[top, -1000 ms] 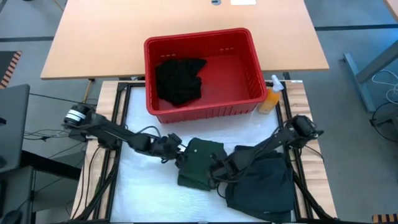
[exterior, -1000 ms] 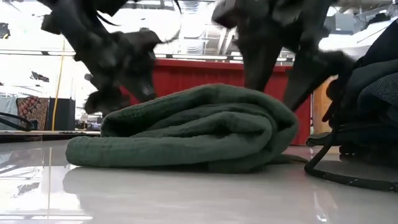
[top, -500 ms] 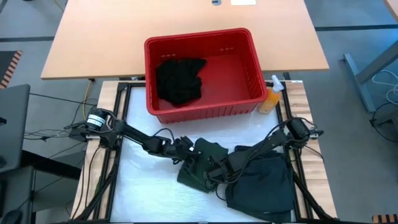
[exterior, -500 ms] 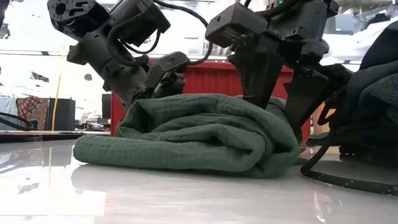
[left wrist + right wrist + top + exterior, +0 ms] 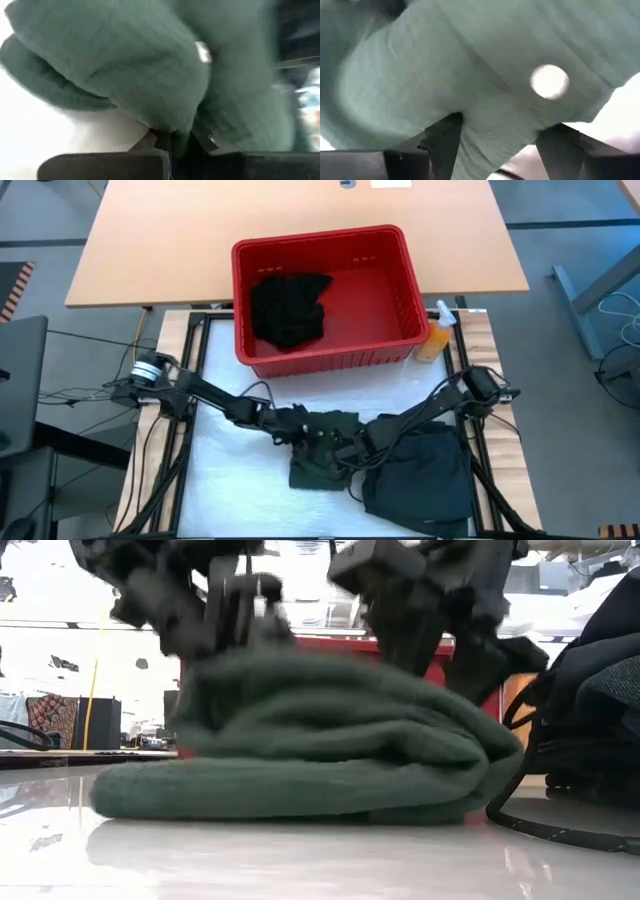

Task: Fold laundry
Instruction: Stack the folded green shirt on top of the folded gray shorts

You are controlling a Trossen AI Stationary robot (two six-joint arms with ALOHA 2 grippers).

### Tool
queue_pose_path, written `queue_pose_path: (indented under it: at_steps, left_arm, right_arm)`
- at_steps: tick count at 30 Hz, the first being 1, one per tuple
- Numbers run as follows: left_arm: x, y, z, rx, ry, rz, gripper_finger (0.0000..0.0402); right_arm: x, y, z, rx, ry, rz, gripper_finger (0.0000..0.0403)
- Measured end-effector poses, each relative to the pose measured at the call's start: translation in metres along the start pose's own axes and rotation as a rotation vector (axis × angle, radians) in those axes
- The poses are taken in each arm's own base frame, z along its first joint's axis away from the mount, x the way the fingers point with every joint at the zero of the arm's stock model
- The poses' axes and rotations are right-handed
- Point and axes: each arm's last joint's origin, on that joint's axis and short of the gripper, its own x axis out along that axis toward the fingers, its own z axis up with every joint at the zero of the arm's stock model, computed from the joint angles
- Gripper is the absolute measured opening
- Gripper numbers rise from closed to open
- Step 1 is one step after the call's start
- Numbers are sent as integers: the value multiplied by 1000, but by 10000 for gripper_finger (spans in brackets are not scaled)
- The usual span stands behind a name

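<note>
I see left gripper point(image 5: 300, 426) pinched tight on green cloth | right gripper point(image 5: 352, 452) fingers spread, straddling a fold

No text, label, brand, number or sign can be read in any view. Nothing printed shows on the things on the worktop, and the room behind is too unclear to read anything.

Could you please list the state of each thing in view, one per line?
Green shirt: folded bundle on the table, pinched by the left gripper.
Black garment: crumpled in the red basket.
Dark teal garment: folded, in a stack, beside the shirt.
Spray bottle: upright.
Left gripper: jaws shut on the shirt.
Right gripper: jaws open, straddling the shirt.
</note>
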Motion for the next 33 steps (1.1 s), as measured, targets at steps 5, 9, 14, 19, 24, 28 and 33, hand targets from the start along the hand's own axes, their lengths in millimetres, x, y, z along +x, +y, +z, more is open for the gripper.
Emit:
queue_pose_path:
  at_steps: [5,9,14,19,24,28,33]
  left_arm:
    - [-42,-28,26,29,-187,-96,3]
    - [-56,-35,33,30,-255,-121,2]
    - [-58,-41,38,2,-312,-171,2]
    - [-67,-62,57,30,-375,-247,1]
    - [-75,-79,74,67,-414,-271,0]
    - [-70,-89,84,70,-428,-279,0]
    - [-34,-111,96,76,-366,-342,0]
  right_arm:
    - [-37,-2,5,-42,-8,79,217]
    - [-65,-6,10,-91,-41,137,114]
    - [-86,-10,20,-125,-76,194,23]
    - [-116,-19,26,-139,-101,262,20]
    - [-155,-31,27,-165,-32,402,20]
    - [-187,-43,13,-199,48,515,20]
    - [-219,-69,-12,-162,158,502,20]
